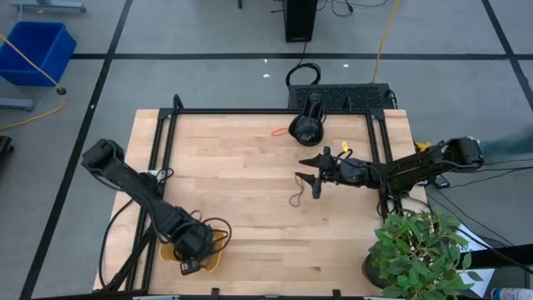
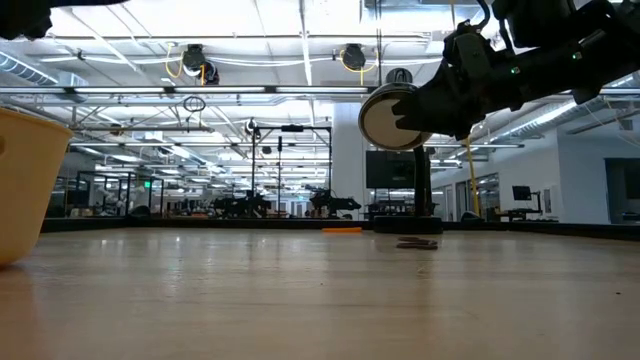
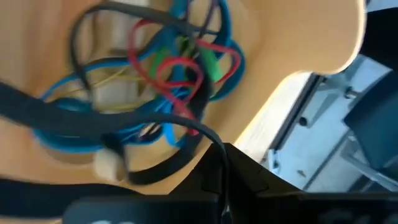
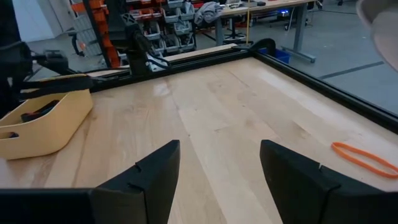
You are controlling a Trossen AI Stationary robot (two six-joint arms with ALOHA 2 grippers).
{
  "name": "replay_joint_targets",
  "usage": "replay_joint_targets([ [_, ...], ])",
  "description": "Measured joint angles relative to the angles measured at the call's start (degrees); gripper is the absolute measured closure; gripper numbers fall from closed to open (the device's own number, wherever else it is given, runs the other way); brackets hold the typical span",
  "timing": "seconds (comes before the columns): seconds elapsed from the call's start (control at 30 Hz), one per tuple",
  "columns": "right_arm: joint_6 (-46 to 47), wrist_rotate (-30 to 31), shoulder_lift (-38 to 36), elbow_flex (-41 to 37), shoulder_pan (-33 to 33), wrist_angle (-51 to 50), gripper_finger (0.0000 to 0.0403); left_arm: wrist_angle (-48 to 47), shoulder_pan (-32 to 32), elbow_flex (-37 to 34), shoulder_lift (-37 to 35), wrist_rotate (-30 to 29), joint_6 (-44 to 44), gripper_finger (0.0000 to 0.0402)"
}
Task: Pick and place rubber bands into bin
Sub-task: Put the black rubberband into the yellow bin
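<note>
The left hand [image 1: 193, 250], closed, sits over the bin [image 1: 212, 262], which holds a tangle of rubber bands [image 3: 168, 74]. The right hand [image 1: 310, 178] hovers open above the table [image 1: 241, 167], a dark band [image 1: 296, 198] just beside it and an orange band [image 1: 278, 131] farther from the bin. Risk: thin, flat bands may slip the fingers if the descent stops short.

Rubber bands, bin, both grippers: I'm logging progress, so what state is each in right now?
bin: upright on the table, holding a tangle of bands.
left gripper: shut, over the bin.
right gripper: open, empty, above the table.
orange rubber band: loose, flat on the table.
dark rubber band: loose on the table.
</note>
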Motion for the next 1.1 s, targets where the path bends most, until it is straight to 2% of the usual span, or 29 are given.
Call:
replay_joint_targets([
  [0.47,0.0,0.0,0.0,0.0,0.0,-0.1,0.0182,6.8,-1.4,-1.8,0.8,6.8,-4.3,0.0393],
  [0.6,0.0,-0.1,0.0,0.0,0.0,-0.1,0.0185,7.7,-1.4,-1.8,0.8,6.8,-4.1,0.0397],
  [0.93,0.0,-0.1,0.0,0.0,0.0,-0.1,0.0181,0.6,-0.3,-1.8,0.8,-4.9,-1.9,0.0396],
  [1.1,0.0,-0.1,0.0,0.0,0.0,-0.1,0.0185,-0.5,0.9,-1.8,0.8,-12.8,-0.9,0.0362],
])
